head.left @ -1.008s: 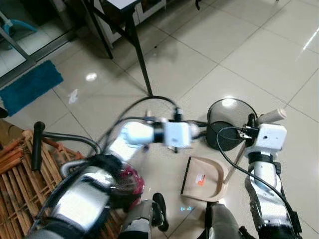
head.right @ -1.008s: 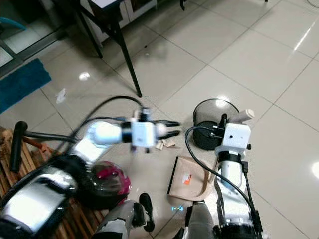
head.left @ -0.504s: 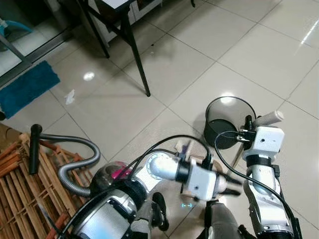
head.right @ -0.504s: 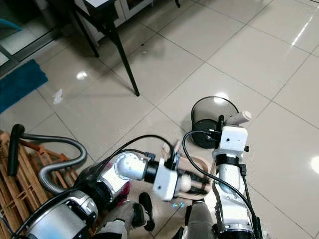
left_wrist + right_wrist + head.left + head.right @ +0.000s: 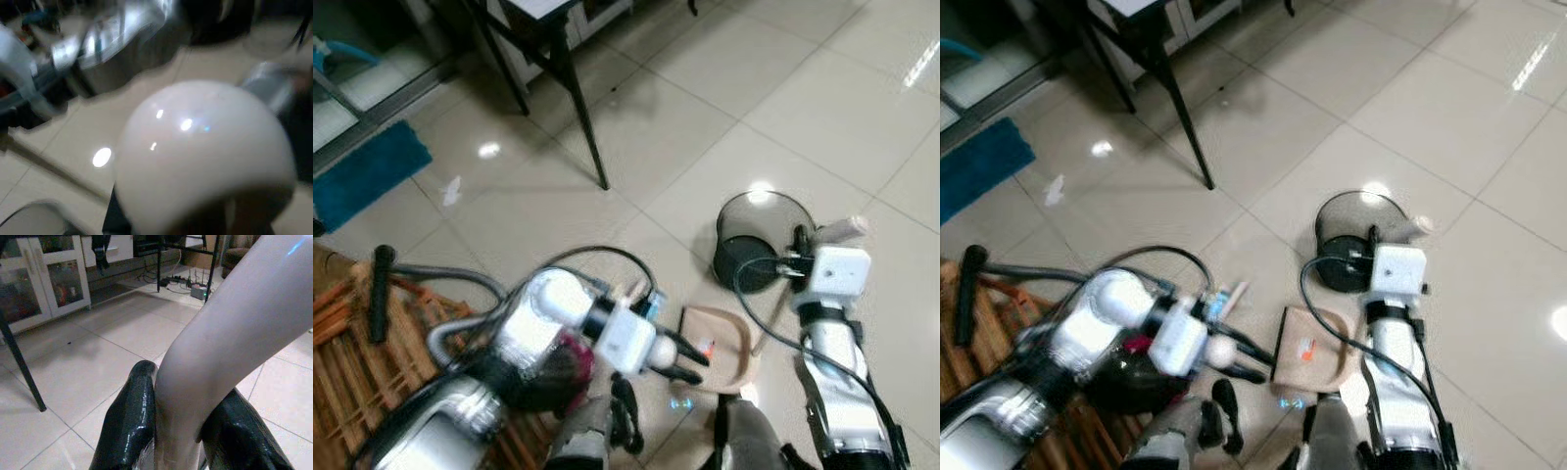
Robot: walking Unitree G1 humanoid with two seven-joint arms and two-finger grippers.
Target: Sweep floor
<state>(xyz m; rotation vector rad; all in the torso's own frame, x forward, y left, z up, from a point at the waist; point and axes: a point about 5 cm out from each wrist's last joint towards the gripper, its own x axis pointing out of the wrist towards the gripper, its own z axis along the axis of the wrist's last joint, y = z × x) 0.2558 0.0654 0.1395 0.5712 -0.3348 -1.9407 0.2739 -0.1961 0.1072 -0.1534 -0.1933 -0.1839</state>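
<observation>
Right gripper [image 5: 178,431] is clamped on the beige dustpan handle [image 5: 230,333], both black fingers [image 5: 129,421] pressed against its sides in the right wrist view. That arm stands on the robot's right, with the handle's tip poking up beside the white wrist block. Tiled floor [image 5: 783,88] spreads all around, pale and glossy with lamp reflections. A black-legged table [image 5: 553,59] stands farther out, and a blue mat [image 5: 367,171] lies to the left. A vacuum cleaner [image 5: 548,367] with a grey hose sits by a wooden rack [image 5: 352,362] on the left. A black round bin [image 5: 754,245] rests just beyond the beige dustpan [image 5: 720,352], which lies on the tiles before the robot's feet. Left gripper [image 5: 685,360] hovers blurred at the dustpan's near-left edge, fingers parted. A white rounded shape fills its wrist view; what it is I cannot tell.
</observation>
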